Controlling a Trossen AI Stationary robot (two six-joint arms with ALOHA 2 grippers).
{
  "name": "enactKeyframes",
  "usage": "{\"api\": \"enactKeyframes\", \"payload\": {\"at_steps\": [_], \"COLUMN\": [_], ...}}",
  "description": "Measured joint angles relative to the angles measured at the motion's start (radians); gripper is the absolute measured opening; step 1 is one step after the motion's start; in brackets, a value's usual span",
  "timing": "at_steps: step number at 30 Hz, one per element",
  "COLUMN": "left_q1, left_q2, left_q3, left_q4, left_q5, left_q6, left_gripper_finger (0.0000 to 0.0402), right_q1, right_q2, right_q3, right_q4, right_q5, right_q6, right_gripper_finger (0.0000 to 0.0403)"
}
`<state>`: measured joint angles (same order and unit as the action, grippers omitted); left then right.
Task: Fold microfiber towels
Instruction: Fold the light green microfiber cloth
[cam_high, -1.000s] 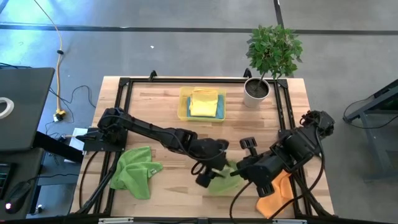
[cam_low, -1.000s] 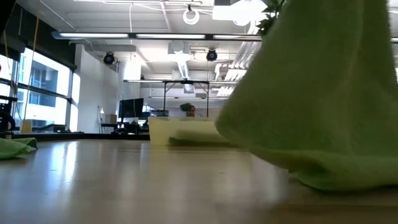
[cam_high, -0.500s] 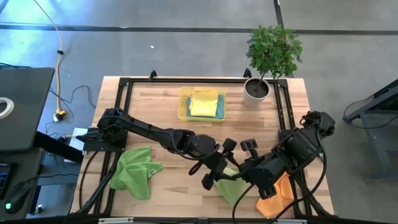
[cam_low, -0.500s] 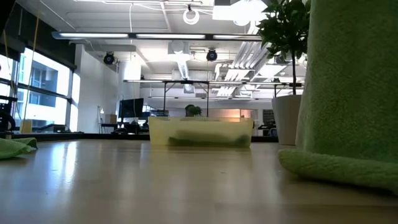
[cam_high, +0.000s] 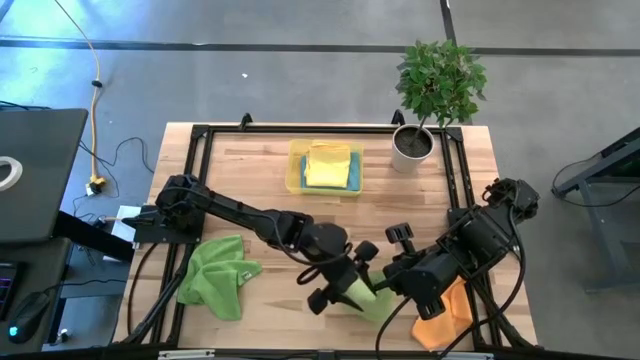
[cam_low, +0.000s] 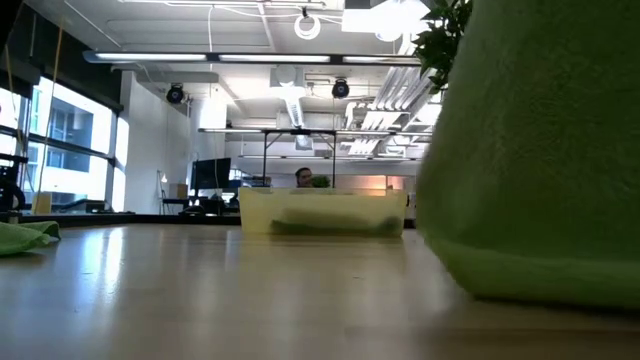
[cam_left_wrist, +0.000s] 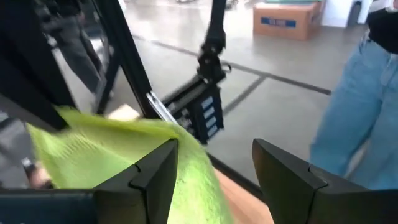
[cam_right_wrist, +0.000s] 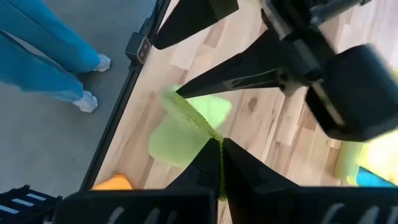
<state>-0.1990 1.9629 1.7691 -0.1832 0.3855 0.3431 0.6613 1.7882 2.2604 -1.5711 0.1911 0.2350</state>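
High view: both arms over green towel (cam_high: 366, 298)

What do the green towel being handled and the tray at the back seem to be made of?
Green towel: soft, matte, fuzzy pile, likely microfiber; it drapes limply. Tray: translucent yellowish, smooth, probably plastic; its contents show dimly through the wall.

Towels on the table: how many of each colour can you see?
Green towels: 2, one by the left edge, one between the hands
Yellow towel: 1
Blue towel: 1
Orange towel: 1
Total: 5
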Motion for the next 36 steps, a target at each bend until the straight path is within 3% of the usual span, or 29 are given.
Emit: {"api": "enactKeyframes", "payload": {"at_steps": [11, 13, 17, 21, 24, 29, 36], "left_q1": [-0.028, -0.028, -0.026, -0.014, -0.014, -0.019, -0.022], "left_q2": [0.000, 0.000, -0.020, -0.019, -0.019, -0.019, -0.019], "left_q3": [0.000, -0.001, 0.000, -0.001, -0.001, -0.001, -0.001], "left_q4": [-0.189, -0.180, -0.094, -0.019, 0.035, 0.055, 0.059], "left_q5": [-0.014, -0.076, -0.298, -0.388, -0.372, -0.226, -0.279], "left_q6": [0.001, 0.013, 0.027, 0.028, 0.027, 0.046, 0.071], "left_gripper_finger": [0.0197, 0.0197, 0.0197, 0.0197, 0.0197, 0.0197, 0.0197], "right_q1": [0.000, 0.000, 0.009, 0.023, 0.027, 0.026, 0.026], "right_q2": [0.000, 0.000, 0.000, 0.000, 0.000, 0.000, 0.000], "right_q3": [0.000, 0.000, -0.004, -0.027, -0.051, -0.087, -0.099], "right_q4": [0.000, 0.000, 0.001, 0.002, 0.001, -0.002, 0.013], "right_q5": [0.068, 0.059, -0.007, -0.009, -0.008, -0.007, 0.007], "right_q6": [0.061, 0.101, 0.151, 0.158, 0.158, 0.129, 0.114], "right_gripper_finger": [0.0000, 0.0000, 0.0000, 0.0000, 0.0000, 0.0000, 0.0000]}}
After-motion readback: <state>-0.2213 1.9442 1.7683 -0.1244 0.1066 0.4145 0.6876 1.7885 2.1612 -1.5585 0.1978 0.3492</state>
